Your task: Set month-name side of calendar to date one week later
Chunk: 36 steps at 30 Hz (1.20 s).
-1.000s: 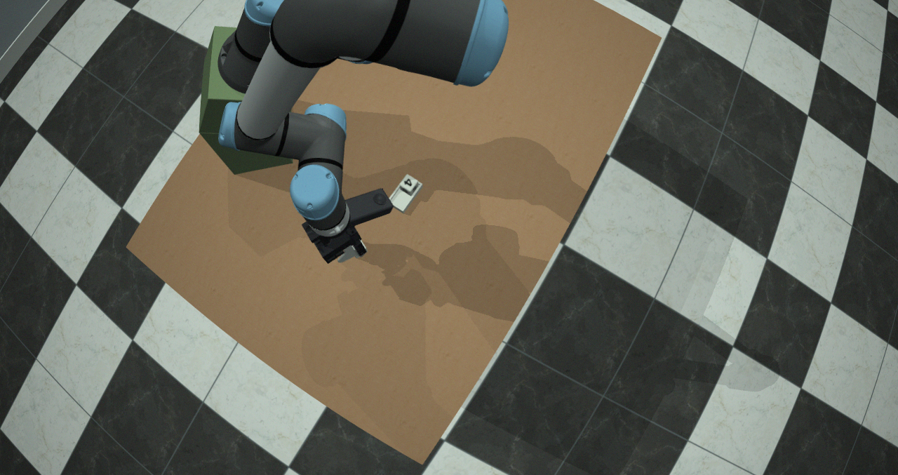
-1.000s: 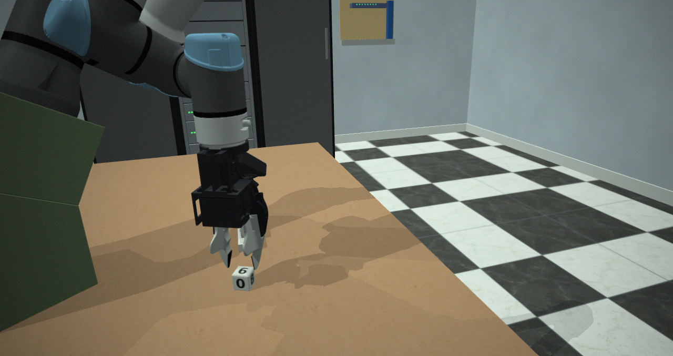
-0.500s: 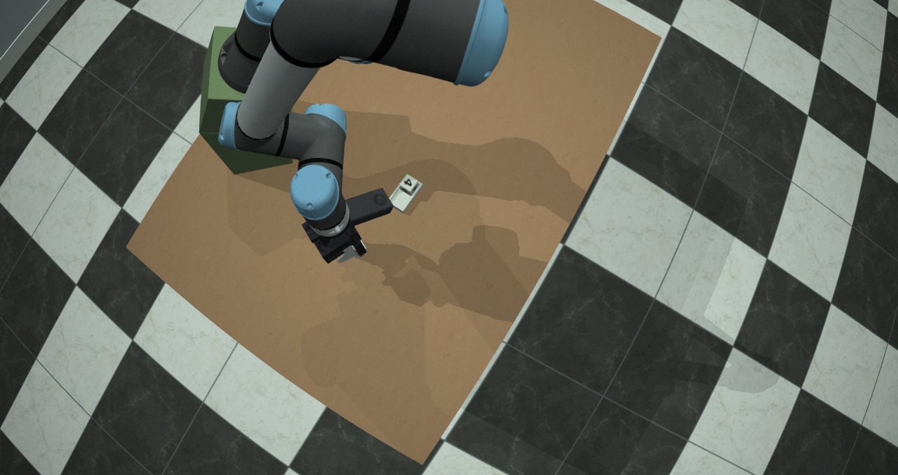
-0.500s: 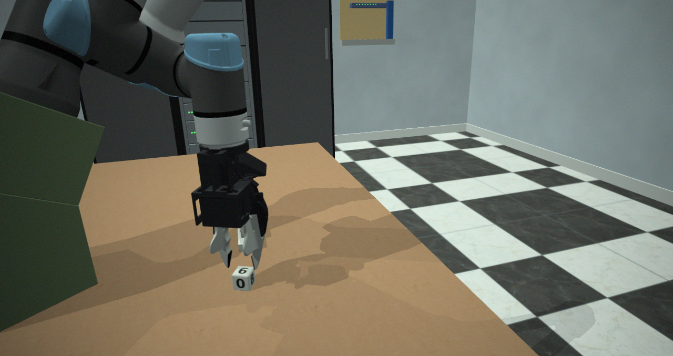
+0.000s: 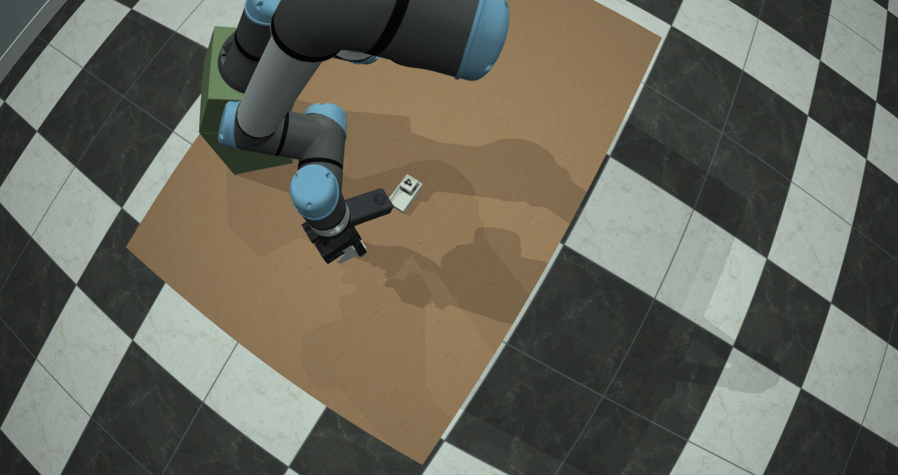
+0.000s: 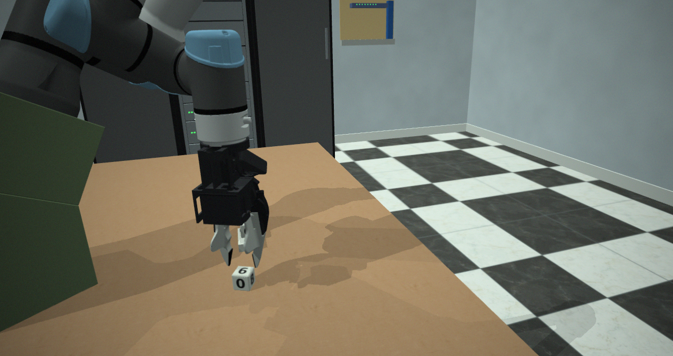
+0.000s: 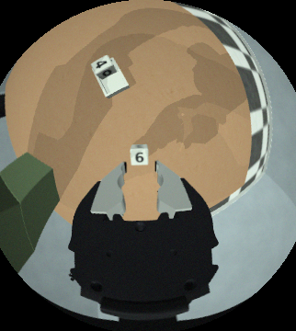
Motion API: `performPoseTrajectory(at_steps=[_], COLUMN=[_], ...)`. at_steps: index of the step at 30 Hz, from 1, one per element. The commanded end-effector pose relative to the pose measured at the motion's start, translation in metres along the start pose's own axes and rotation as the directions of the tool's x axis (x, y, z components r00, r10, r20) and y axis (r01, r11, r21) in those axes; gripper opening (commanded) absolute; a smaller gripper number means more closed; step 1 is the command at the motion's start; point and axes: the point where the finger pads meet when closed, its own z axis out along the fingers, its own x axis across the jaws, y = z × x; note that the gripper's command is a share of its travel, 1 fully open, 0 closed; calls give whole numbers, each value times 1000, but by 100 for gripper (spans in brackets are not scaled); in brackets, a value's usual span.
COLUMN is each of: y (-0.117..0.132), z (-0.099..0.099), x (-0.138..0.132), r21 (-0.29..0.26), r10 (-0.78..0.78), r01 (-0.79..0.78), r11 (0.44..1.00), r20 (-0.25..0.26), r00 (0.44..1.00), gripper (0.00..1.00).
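A loose white cube (image 6: 240,283) (image 7: 139,156) sits flat on the table, with a 6 on top. In the exterior view a 0 faces the camera and the right face's digit is unclear. My gripper (image 6: 242,265) (image 7: 141,162) is partly open and empty, pointing down with its fingertips just above the loose cube. The white tray (image 5: 401,201) (image 7: 117,85) holds the other cube (image 5: 407,184) (image 7: 101,63) at one end, 4 on top; a round digit shows on its side towards the bare end. No month name is readable. The gripper hides the loose cube in the top view.
The green arm pedestal (image 5: 216,114) (image 6: 42,241) (image 7: 28,193) stands at one side of the brown table (image 5: 377,372) (image 6: 164,316). In the top view a dark block on the wrist reaches close to the tray in the picture.
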Motion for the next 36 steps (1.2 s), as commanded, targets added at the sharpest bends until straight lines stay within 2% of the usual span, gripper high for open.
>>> performPoseTrajectory(at_steps=[1,10,21,27,29,36], y=[0,0,-2,-2,-2,-3], z=[-15,-37,-37,-35,-35,-36], x=[-2,-2,-2,-5,-5,-4], r21=[1,0,-11,-87,-87,-206], r10=[3,3,0,-2,-2,0], r01=[-3,-3,0,3,3,4], r11=[1000,1000,1000,996,996,978], r20=[1,1,6,20,20,15], r00=[1000,1000,1000,1000,1000,1000], gripper=[28,28,28,28,28,28])
